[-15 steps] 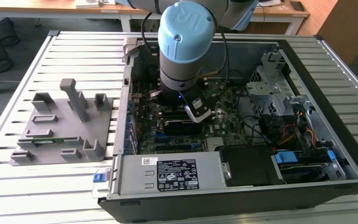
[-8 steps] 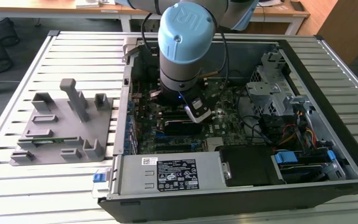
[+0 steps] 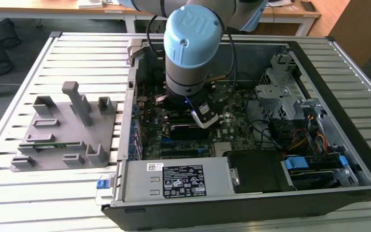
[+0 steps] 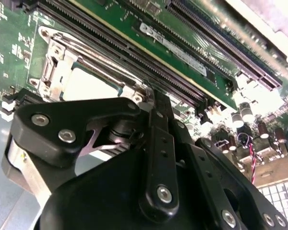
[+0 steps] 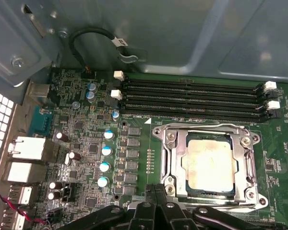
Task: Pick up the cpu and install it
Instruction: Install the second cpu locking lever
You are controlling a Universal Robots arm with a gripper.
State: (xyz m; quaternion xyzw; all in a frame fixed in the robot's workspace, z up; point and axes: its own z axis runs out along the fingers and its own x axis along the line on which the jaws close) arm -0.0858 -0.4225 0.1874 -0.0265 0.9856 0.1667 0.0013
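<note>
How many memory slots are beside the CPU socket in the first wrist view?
4, in parallel rows between the socket and the case wall: first nearest the wall, second, third, fourth nearest the socket. The cpu lies in the socket.

The arm (image 3: 192, 48) points down at a slant, its pincer (image 5: 156, 203) fingers drawn together

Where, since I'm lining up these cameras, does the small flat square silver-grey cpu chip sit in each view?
Exterior view: cannot make it out; the grey, blue-capped robot arm stands over that part of the green motherboard.
First wrist view: the cpu lies inside the metal socket frame.
Second wrist view: the cpu shows as a bright patch inside the same frame.
Shared landmark: the metal socket frame.
</note>
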